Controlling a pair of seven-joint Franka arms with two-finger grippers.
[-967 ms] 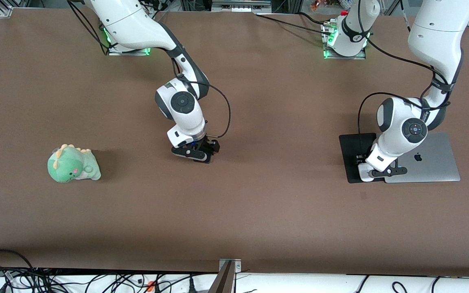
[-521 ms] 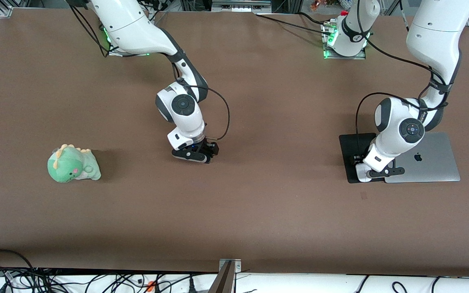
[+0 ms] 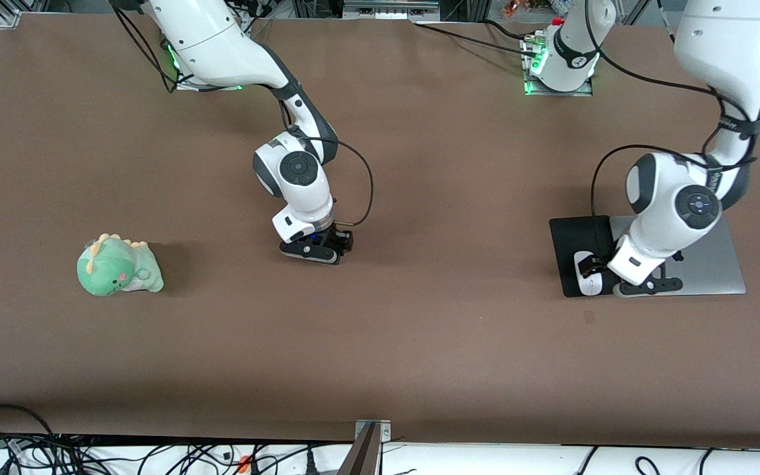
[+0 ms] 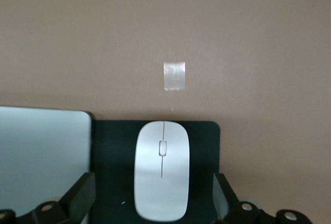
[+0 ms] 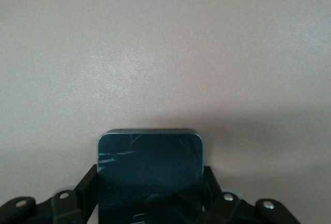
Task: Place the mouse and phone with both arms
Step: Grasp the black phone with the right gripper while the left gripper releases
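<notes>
The white mouse lies on the black mouse pad, also seen in the front view as the mouse near the pad's front edge. My left gripper hangs just above it, open, its fingers standing apart from the mouse on either side. My right gripper is down at the table's middle, closing on the black phone, whose two long edges sit against the fingers. In the front view the phone is hidden under that gripper.
A silver laptop lies closed beside the mouse pad, toward the left arm's end. A green plush dinosaur sits toward the right arm's end. A small tape patch marks the brown table nearer the front camera than the pad.
My left gripper opened, let go of the mouse on the pad and shifted up toward the laptop. My right gripper began closing on the phone.
</notes>
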